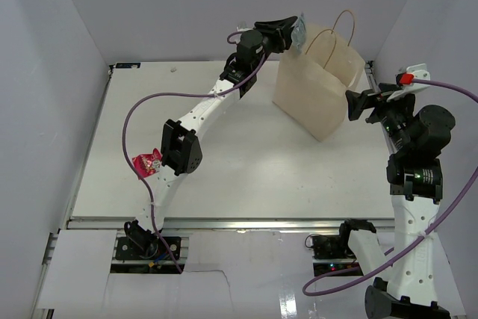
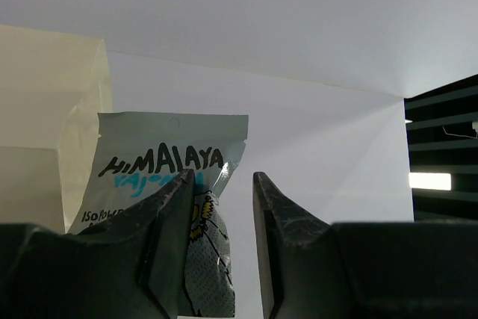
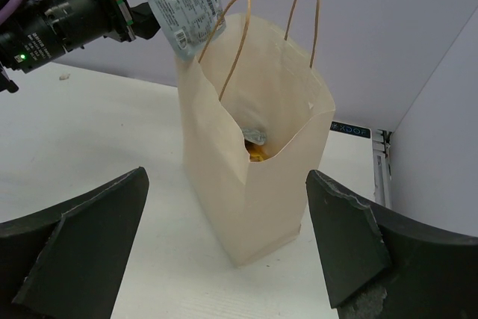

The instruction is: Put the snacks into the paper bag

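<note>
At the paper bag's (image 3: 254,199) 10 o'clock rim the left gripper (image 2: 222,177) presents a silver-blue Himalaya packet (image 2: 168,151), not pinched; it probably needs centring over the mouth, while the right gripper (image 3: 225,175) gapes empty

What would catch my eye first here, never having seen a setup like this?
The tall paper bag standing at the far right of the table stands out first. Just above its rim, the left gripper has a silver-blue packet loose against one finger. A red-pink packet lies alone near the table's left edge.
</note>
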Robot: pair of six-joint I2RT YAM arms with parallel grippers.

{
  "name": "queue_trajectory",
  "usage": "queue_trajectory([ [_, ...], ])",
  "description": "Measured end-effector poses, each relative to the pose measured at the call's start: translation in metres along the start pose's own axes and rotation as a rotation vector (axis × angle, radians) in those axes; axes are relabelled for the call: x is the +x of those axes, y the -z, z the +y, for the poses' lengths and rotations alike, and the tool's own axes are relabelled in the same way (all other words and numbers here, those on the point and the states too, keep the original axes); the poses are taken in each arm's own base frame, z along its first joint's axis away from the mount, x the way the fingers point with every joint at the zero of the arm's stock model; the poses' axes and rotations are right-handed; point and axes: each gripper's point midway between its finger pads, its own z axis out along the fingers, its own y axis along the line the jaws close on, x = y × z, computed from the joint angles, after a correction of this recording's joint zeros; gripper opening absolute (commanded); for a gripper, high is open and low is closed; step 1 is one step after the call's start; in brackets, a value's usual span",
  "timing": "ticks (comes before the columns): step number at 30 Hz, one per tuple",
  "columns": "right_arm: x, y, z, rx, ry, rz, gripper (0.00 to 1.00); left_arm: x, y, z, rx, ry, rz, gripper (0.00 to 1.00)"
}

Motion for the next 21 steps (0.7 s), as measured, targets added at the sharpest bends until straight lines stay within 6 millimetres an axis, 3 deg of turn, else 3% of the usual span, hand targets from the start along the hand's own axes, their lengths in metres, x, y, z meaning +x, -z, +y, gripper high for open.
queue_trajectory([
  [16, 0.0042, 0.0007, 0.0063, -0.024, -0.036, -0.013, 0.92, 0.0008, 0.0004, -0.0085, 0.02, 0.008, -0.003, 0.52],
  [21, 0.0063, 0.0011, 0.0077, -0.028, -0.046, -0.015, 0.92, -0.0074, -0.0013, -0.0095, 0.026, 0.011, -0.049, 0.59],
])
